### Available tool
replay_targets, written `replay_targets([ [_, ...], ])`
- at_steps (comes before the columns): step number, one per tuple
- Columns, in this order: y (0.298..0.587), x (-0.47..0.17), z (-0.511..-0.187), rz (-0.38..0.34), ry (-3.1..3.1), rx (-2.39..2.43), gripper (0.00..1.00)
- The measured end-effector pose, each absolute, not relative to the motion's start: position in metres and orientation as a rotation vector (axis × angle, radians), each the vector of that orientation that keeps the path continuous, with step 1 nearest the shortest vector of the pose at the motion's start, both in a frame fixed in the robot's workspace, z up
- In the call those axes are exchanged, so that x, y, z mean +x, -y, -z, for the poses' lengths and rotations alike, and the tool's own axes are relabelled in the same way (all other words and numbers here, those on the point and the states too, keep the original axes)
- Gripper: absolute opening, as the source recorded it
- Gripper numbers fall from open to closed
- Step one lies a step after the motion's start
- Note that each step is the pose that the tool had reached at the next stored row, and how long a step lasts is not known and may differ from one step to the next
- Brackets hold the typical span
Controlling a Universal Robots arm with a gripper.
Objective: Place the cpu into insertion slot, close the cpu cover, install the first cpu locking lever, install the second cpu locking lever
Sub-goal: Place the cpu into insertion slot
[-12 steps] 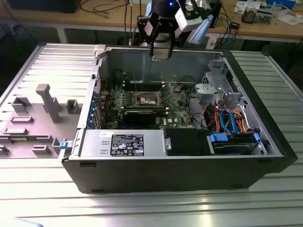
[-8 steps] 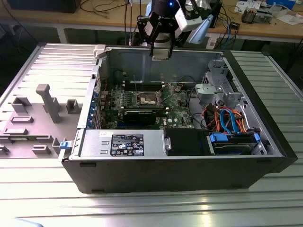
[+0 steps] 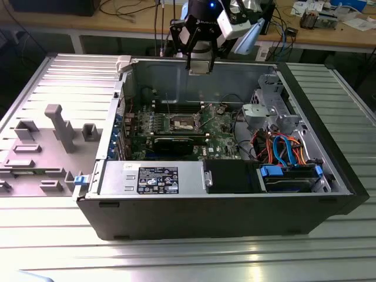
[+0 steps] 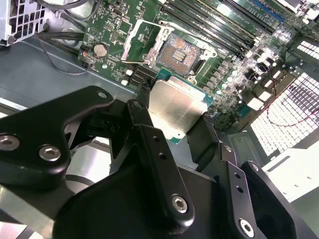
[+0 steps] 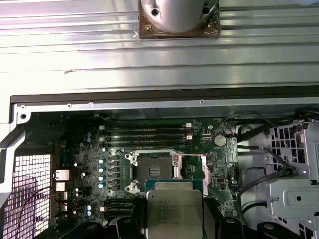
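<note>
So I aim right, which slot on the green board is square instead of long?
The insertion slot, square with a silver rim, mid-board; the memory slots beside it are long, narrow dark strips.

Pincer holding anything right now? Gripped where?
Yes: the pincer grips the chip by two opposite side edges; the chip is not yet in the socket.

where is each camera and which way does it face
Exterior view: off the arm, looking down into the open computer case; the pincer hangs over its far wall.
First wrist view: on the arm, facing down at the motherboard; the pincer grips the cpu.
Second wrist view: on the arm, slanted across the fingers toward the board.
Both wrist views share the held cpu and the empty insertion slot.
</note>
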State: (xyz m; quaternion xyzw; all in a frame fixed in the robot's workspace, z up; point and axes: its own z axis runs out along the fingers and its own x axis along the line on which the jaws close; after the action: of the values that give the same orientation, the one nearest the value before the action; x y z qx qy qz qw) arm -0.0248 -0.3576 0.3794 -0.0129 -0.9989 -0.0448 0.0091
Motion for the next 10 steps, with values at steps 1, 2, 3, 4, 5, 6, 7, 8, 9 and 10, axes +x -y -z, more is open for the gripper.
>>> replay_targets([
  [1,0.3576,-0.0248,-0.3794,0.140,3.120,-0.041,0.55],
  [2,0.3576,-0.0248,-0.3794,0.140,3.120,-0.043,0.55],
  [3,0.3576,-0.0248,-0.3794,0.140,3.120,-0.049,0.55],
  [4,0.3576,-0.0248,-0.3794,0.139,3.120,-0.057,0.55],
  [5,0.3576,-0.0248,-0.3793,0.139,3.120,-0.075,0.55],
  [6,0.3576,-0.0248,-0.3792,0.139,3.120,-0.091,0.55],
  [7,0.3576,-0.0248,-0.3792,0.139,3.120,-0.103,0.55],
  [8,0.3576,-0.0249,-0.3792,0.138,3.120,-0.114,0.55],
  [9,0.3576,-0.0252,-0.3792,0.138,3.120,-0.115,0.55],
  [10,0.3576,-0.0253,-0.3792,0.138,3.120,-0.114,0.55],
])
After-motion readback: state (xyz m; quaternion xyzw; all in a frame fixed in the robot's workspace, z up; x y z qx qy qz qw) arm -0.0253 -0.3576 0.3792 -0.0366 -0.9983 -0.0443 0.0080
